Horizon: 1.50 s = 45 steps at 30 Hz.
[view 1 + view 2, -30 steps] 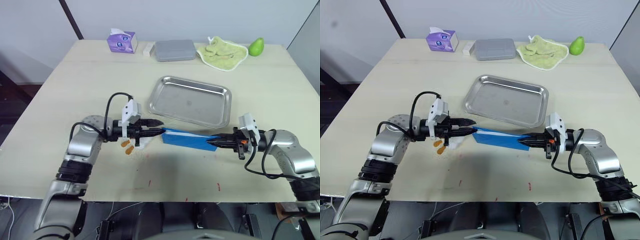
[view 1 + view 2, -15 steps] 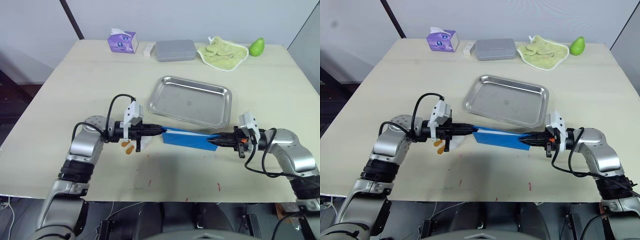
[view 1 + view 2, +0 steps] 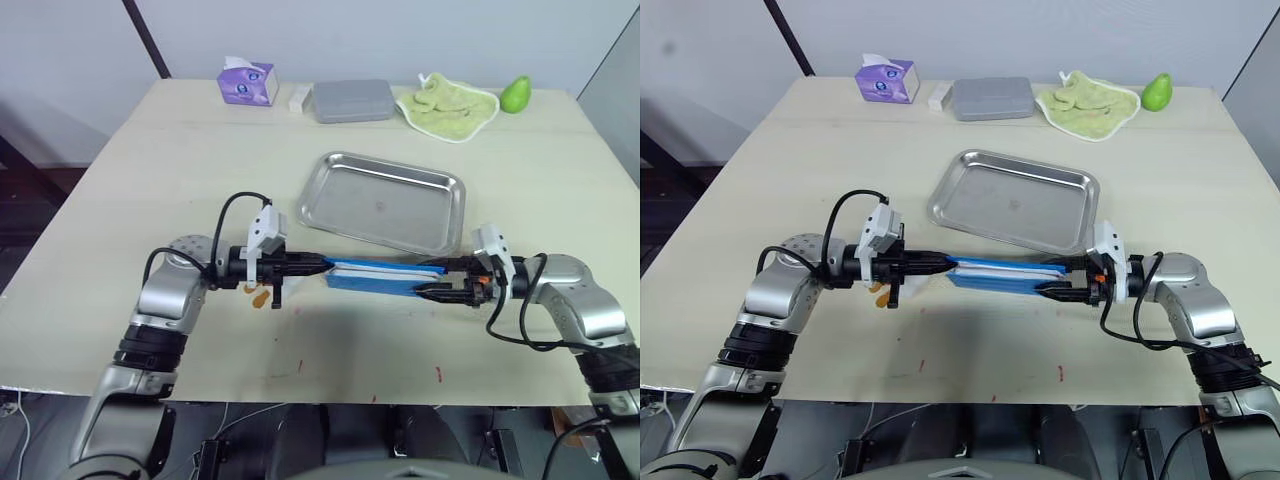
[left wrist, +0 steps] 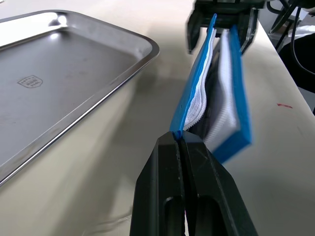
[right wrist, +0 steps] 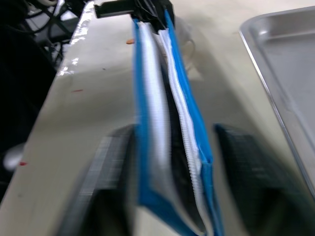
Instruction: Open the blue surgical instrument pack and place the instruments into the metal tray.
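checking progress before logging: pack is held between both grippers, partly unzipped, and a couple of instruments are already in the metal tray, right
Not quite. The metal tray is bare in the left eye view and the left wrist view; no instruments lie in it. The rest holds: the blue surgical instrument pack sits between the left gripper and right gripper, its halves parted.

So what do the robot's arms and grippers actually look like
Both arms are built of rounded silver-grey metal segments with black joints. Looping black cables run from each forearm to the wrist, where a small white block sits. The left gripper and right gripper each end in two slim, tapered black fingers. The right wrist also shows a small orange detail.
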Each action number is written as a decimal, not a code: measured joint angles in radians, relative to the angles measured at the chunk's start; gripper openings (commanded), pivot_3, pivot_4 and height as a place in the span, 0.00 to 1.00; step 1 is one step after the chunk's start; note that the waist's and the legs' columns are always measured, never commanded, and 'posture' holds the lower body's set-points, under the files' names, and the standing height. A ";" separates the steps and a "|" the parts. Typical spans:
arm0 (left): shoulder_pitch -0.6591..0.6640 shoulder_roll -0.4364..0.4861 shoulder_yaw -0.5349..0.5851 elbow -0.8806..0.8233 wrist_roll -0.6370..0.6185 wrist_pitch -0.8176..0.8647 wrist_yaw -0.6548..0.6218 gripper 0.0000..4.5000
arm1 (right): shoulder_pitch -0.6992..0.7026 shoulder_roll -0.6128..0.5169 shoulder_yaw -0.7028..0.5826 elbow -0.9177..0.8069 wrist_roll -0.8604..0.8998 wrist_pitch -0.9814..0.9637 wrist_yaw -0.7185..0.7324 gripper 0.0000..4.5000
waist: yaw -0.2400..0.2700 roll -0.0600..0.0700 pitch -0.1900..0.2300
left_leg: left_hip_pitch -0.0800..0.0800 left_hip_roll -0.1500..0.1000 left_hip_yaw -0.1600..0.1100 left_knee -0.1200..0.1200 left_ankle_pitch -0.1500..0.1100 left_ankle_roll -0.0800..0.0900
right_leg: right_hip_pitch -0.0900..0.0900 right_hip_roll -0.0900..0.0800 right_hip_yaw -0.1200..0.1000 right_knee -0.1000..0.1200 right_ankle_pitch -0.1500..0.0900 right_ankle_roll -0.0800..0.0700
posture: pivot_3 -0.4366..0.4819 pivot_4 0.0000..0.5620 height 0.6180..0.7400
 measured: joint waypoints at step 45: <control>-0.019 0.014 -0.003 -0.036 -0.131 0.222 -0.075 0.00 | 0.097 -0.194 -0.004 -0.314 0.183 0.452 -0.215 0.01 | -0.001 0.001 0.000 | -0.002 -0.002 -0.006 0.000 0.000 0.001 | 0.001 0.001 0.001 -0.001 0.000 0.000 | 0.48 0.27 1.00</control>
